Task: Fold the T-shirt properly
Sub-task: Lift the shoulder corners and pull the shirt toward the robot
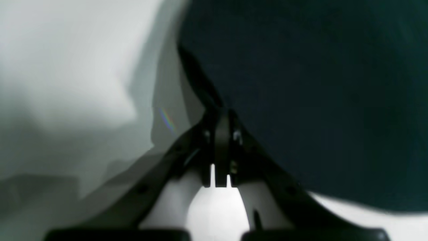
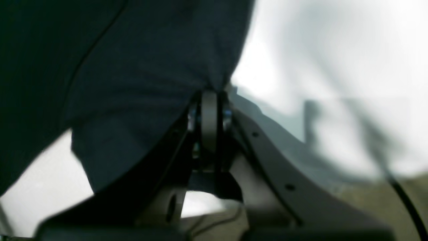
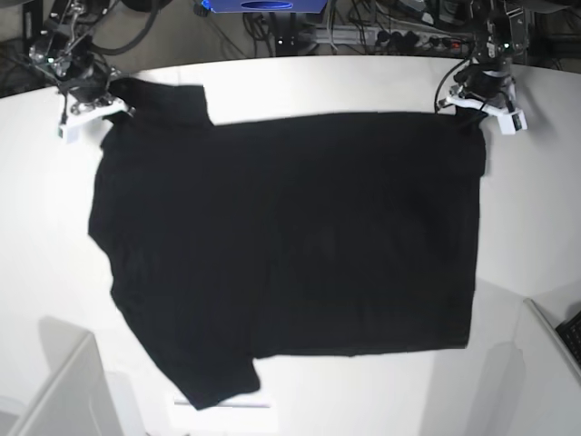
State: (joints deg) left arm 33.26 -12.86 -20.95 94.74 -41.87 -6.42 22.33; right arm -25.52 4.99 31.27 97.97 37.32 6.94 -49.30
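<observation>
The black T-shirt (image 3: 290,245) is stretched between my grippers, its far edge held up off the white table (image 3: 536,218), plain face up, with one sleeve at the near left and one at the far left. My left gripper (image 3: 465,107) is at the shirt's far right corner; the left wrist view shows the left gripper (image 1: 222,112) shut on the edge of the T-shirt (image 1: 317,100). My right gripper (image 3: 111,98) is at the far left sleeve corner; the right wrist view shows the right gripper (image 2: 210,93) shut on the bunched cloth of the T-shirt (image 2: 133,67).
Cables and power strips (image 3: 399,36) run along the table's far edge, next to a blue device (image 3: 263,5). A white panel (image 3: 64,391) stands at the near left corner. A second panel (image 3: 545,363) is at the near right.
</observation>
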